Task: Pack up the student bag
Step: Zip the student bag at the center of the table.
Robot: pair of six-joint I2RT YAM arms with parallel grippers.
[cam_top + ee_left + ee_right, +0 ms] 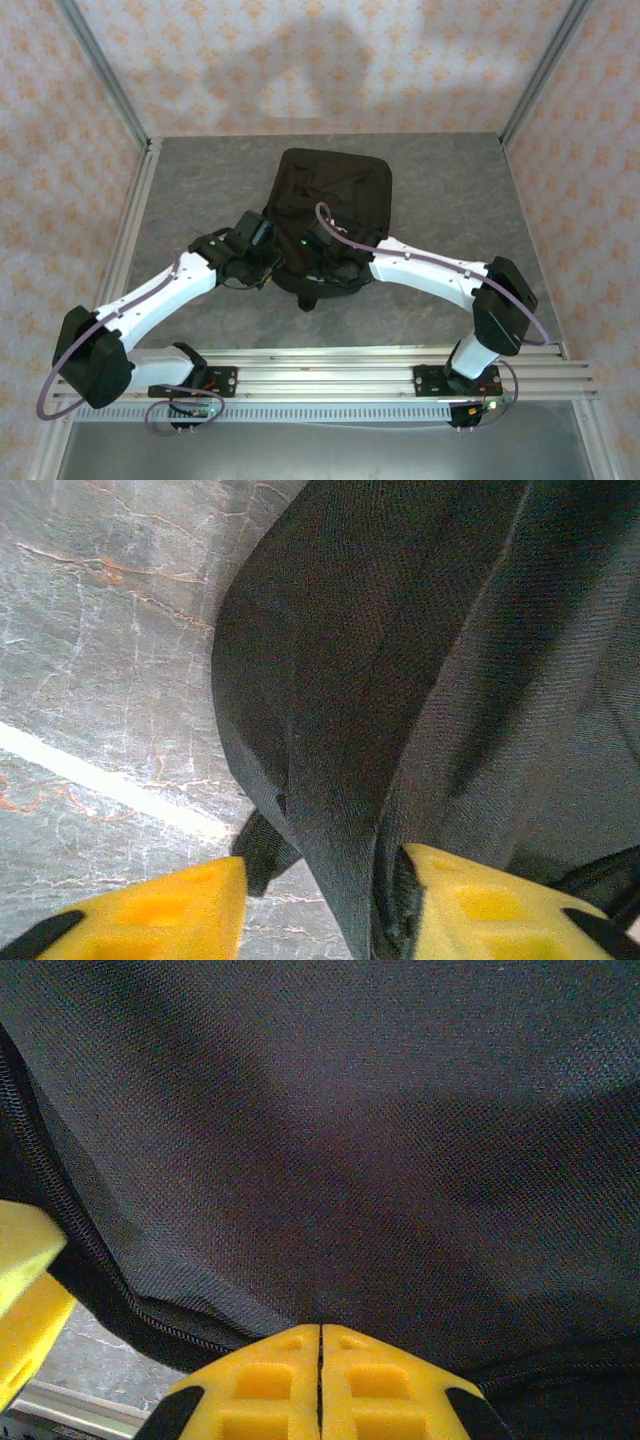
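Lying near-to-far, student bag (335, 190) (rounded end nearest), left jaws parted astride fabric, right jaws closed.

No text, label, brand mark, number or sign can be read, neither on the student bag (335, 200) nor on the table (450, 190).

Yellow fingers (265, 1385) tight together at the student bag's (380, 1130) black weave, zipper track (62, 1215) down the left.
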